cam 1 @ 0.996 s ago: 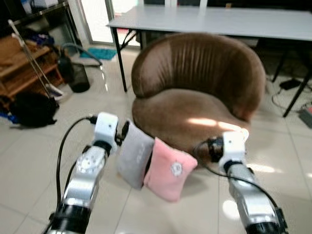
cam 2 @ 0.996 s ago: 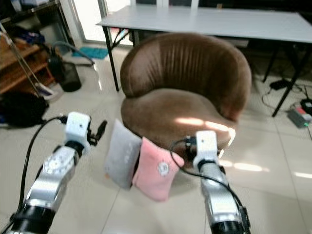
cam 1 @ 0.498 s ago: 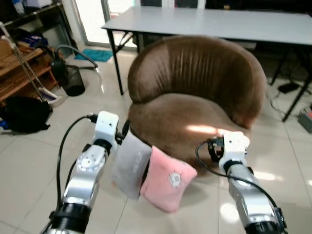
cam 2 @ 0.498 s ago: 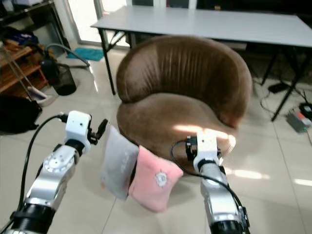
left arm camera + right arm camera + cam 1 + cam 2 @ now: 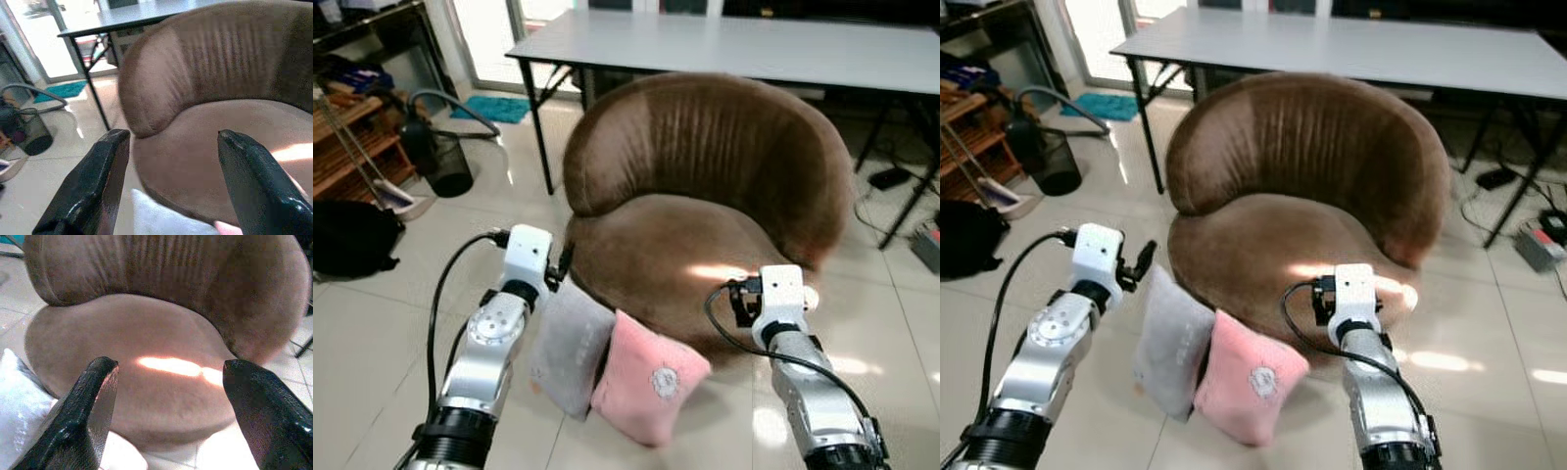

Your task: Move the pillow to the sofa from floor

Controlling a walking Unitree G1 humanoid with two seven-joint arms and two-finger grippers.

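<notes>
Left eye view, tiled floor (image 5: 372, 323), brown sofa (image 5: 705, 186), grey table (image 5: 724, 44) behind

Silver arms, white wrist blocks, black cables, glossy black claws.

Ribbed brown sofa (image 5: 705, 186) — pink pillow (image 5: 649, 377) beside a grey pillow (image 5: 570, 345) — pale grey table (image 5: 734, 44).

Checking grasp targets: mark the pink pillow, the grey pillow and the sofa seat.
pink pillow (image 5: 646, 384), left eye view, middle of its front face.
grey pillow (image 5: 568, 345), left eye view, centre of its visible side.
sofa (image 5: 1263, 245), right eye view, bare seat cushion.
</notes>
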